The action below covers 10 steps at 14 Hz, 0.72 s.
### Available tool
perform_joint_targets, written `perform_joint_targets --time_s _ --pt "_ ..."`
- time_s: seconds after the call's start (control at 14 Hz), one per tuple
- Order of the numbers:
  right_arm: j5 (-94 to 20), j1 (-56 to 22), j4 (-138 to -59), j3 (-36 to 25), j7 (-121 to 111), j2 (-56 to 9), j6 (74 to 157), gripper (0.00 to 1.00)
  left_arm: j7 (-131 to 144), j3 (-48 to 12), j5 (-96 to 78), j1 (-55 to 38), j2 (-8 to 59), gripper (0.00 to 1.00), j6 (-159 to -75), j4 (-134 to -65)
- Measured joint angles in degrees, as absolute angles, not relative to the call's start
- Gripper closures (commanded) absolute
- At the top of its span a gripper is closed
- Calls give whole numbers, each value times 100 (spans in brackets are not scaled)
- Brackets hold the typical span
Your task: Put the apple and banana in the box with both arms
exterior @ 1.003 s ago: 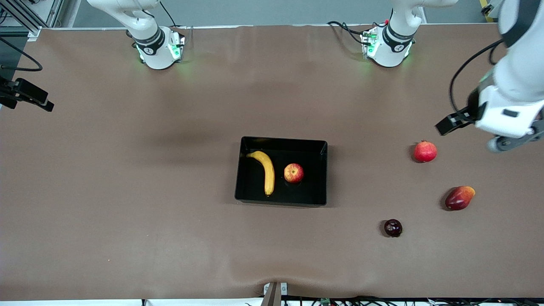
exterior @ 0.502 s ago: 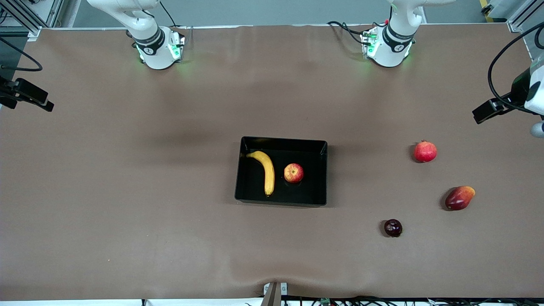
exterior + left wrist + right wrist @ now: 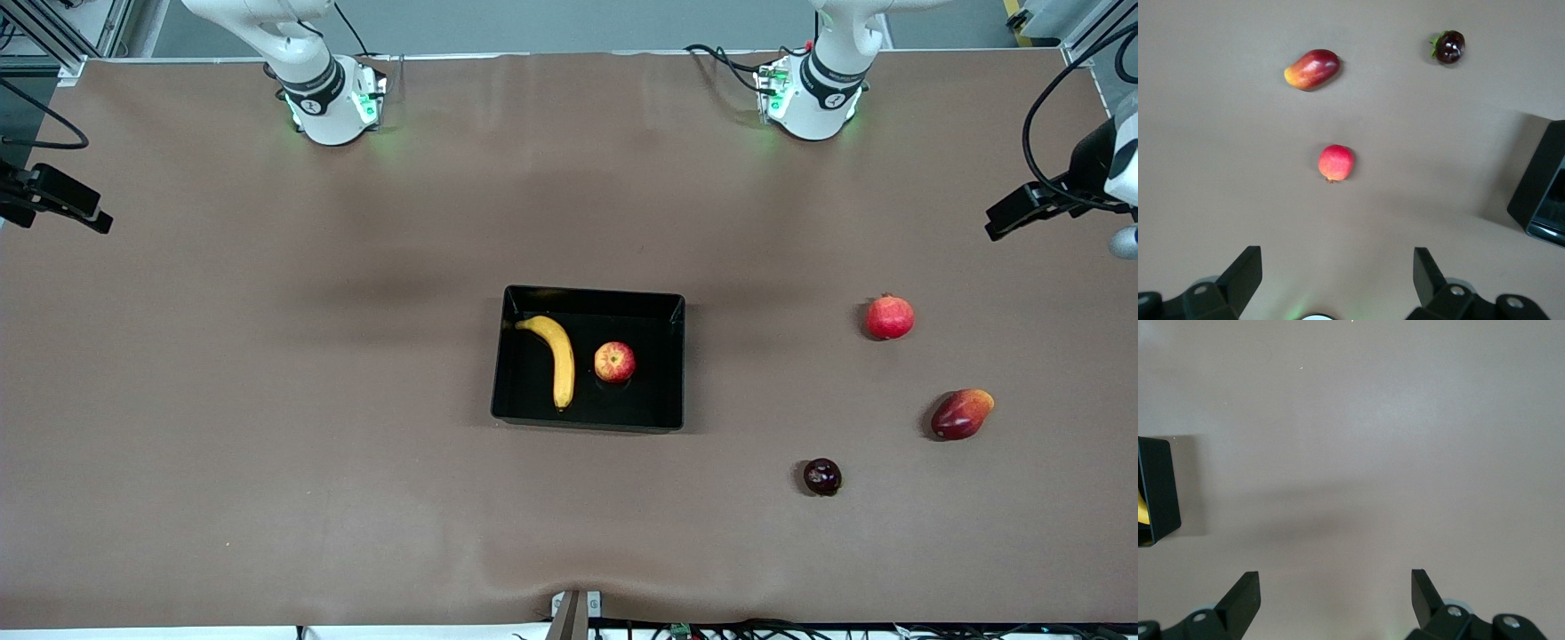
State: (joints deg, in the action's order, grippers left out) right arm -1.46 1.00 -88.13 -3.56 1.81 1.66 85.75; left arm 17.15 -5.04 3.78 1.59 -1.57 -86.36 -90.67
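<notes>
The black box (image 3: pixel 658 384) sits mid-table. Inside it lie the yellow banana (image 3: pixel 560 354), toward the right arm's end, and the red-and-yellow apple (image 3: pixel 614 362) beside it. Neither gripper touches them. My left gripper (image 3: pixel 1337 270) hangs open and empty over bare table at the left arm's end, with one corner of the box (image 3: pixel 1543 193) in its view. My right gripper (image 3: pixel 1335 590) hangs open and empty over bare table at the right arm's end. Its view catches a box corner (image 3: pixel 1159 490) and a sliver of banana (image 3: pixel 1141 510).
Three loose fruits lie toward the left arm's end: a red pomegranate (image 3: pixel 890 317), a red-orange mango (image 3: pixel 962 414) nearer the camera, and a dark plum-like fruit (image 3: pixel 822 476) nearest. The left arm's wrist (image 3: pixel 1022 209) and the right arm's wrist (image 3: pixel 53 200) stand at the table's two ends.
The left arm has drawn back from near the pomegranate toward its end of the table. The right arm and all the fruit have stayed still.
</notes>
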Motion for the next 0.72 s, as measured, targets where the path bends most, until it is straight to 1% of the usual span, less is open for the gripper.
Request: perform_joint_targets --time_s 0.29,0.72 --pt "-146 100 -8814 -356 181 166 8575 0 1559 -529 -23 160 -262 0 -8692 -9158" --pt "-146 100 -8813 -356 181 166 8575 0 1128 -598 -43 177 -407 0 -8692 -9064"
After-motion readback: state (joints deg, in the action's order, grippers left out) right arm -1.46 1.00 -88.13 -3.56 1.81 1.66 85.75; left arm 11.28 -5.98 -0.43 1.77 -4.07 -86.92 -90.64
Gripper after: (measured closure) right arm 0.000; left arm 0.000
